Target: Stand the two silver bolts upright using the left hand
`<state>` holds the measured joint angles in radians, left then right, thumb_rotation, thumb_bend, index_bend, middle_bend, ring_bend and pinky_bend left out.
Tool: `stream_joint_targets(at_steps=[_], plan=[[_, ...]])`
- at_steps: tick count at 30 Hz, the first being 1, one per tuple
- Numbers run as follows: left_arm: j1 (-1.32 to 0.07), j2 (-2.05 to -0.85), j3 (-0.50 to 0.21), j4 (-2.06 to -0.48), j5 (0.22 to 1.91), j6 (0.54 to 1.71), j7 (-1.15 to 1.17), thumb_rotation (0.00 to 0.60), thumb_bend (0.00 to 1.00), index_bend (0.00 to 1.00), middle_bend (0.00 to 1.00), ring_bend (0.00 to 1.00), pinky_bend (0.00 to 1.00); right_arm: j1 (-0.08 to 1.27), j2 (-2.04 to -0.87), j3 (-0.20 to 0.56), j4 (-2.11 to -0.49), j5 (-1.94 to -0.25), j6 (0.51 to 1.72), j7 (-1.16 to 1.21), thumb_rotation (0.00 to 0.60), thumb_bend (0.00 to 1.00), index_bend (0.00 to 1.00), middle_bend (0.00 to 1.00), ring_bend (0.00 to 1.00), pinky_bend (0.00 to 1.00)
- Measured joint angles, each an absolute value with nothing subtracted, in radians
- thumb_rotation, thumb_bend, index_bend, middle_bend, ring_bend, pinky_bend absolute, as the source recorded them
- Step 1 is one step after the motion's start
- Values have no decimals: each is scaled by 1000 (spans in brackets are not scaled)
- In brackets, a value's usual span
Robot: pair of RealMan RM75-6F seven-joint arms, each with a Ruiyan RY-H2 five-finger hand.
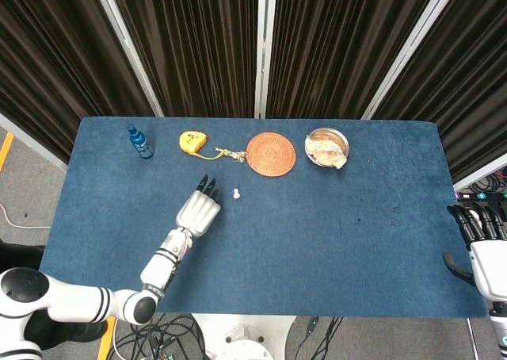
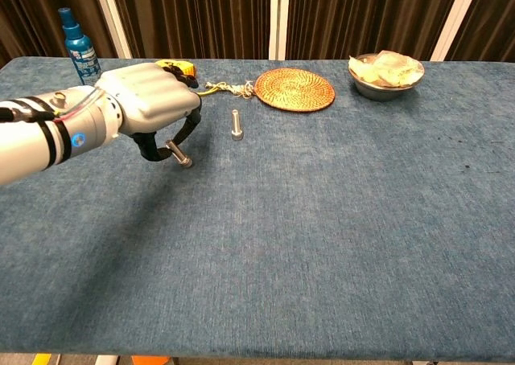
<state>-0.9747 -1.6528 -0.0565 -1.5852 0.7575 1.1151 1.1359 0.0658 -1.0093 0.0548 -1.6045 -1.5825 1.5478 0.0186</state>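
Bolts first: your held bolt point(image 2: 179, 154) is a short silver metal piece with a cylindrical socket head, pinched in the fingers of your left hand point(image 2: 149, 108) above the blue table point(image 2: 322, 220). Its long axis is tilted, head end down and toward the right, shank running up into the fingers; it is not upright. From the head view the bolt is hidden under your left hand point(image 1: 199, 212), so only the chest view shows it.

Your standing bolt point(image 2: 236, 125) is upright on the cloth, just right of the hand and apart from it, long axis vertical. In the head view it shows as a small pale dot point(image 1: 236, 193) beside the dark fingertips.

Left hand: white shell back, thumb and one black finger pinching the bolt, the other fingers stretched out forward. Table surface is a napped blue fabric.

Your right hand point(image 1: 480, 235) sits off the table's right edge, dark fingers pointing up and apart, holding nothing.

Along the far side:
- blue plastic bottle point(image 2: 81, 52)
- yellow tape measure point(image 2: 175, 71), partly behind the hand
- knotted cord point(image 2: 223, 88)
- round woven coaster point(image 2: 294, 89)
- metal bowl point(image 2: 384, 77) holding crumpled pale material
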Motion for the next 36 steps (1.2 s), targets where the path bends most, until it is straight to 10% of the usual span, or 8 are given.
stream_joint_targets(at_steps=[30,36], plan=[[-1014,-1674,-64,-1624,704,1151,1193,600,354,259,182,0,0,70,-1010,61,-1591,-1577,1541,36,600,187,95,144,0,8],[-954,-1610,-99,-1686,767,1191,1004,600,198,235,182,0,0,76,-998,64,-1593,-1580,1537,36,600,187,95,144,0,8]])
